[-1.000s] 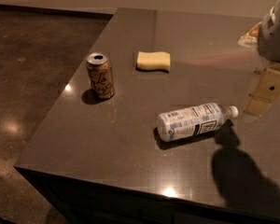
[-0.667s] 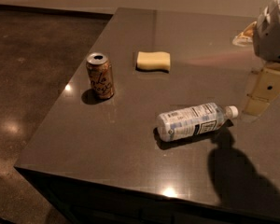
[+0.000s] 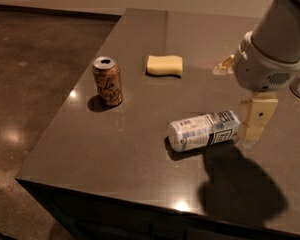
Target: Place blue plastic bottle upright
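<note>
My claw (image 3: 252,126): it hangs low over the desk (image 3: 115,174) on the right side of the view, cream-coloured and pointing down, right at one end of the blue plastic bottle (image 3: 204,131). It is so close that it looks to be touching, though I cannot be sure of contact.
Claw state: I cannot tell whether it is open or closed, and nothing shows it gripping anything.
My arm (image 3: 275,44): it is a bulky white housing that comes in from the upper right corner, with the claw directly beneath it.
Blue plastic bottle: it lies on its side on the desk, not upright, right of centre and towards the near edge. Its round end faces the near left. The other end runs to my claw and is hidden there, so I see no cap. The white label with black print wraps nearly the whole body of the bottle.
Drink can (image 3: 107,81): it is copper-coloured and stands upright with its top open, near the left edge of the desk and well apart from the bottle.
Yellow sponge (image 3: 164,65): it lies flat, further back than the can and to its right, apart from both can and bottle.
Shadow (image 3: 240,189): a dark patch lies on the desk just in front of the bottle and claw.
Desk: the top is dark, glossy and grey-brown, with small glints of light along its left and near edges.
Floor (image 3: 35,84): it is dark and speckled, visible to the left of the desk.
</note>
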Available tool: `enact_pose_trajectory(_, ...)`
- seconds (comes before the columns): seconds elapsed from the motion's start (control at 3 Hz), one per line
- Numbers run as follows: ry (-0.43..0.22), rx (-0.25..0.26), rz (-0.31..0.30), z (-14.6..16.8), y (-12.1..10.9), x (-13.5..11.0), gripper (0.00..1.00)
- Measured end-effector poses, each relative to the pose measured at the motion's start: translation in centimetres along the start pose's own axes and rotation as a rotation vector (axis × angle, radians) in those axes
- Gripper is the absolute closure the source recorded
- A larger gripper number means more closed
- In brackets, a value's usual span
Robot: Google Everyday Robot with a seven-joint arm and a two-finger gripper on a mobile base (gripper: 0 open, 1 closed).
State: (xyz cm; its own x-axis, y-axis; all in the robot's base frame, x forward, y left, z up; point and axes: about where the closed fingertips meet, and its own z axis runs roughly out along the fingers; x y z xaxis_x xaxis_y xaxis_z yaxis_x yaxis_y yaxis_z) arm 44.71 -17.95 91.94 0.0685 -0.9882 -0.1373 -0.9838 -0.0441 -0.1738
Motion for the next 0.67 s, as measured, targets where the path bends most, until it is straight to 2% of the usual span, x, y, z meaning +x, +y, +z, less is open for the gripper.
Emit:
enact_pose_trajectory(0.33,0.027,-0.072,-0.096,3.7,0.2,-0.2,0.00)
enact_pose_trajectory(0.67,0.050,-0.118,-0.136,5.8,0.5,0.1,0.00)
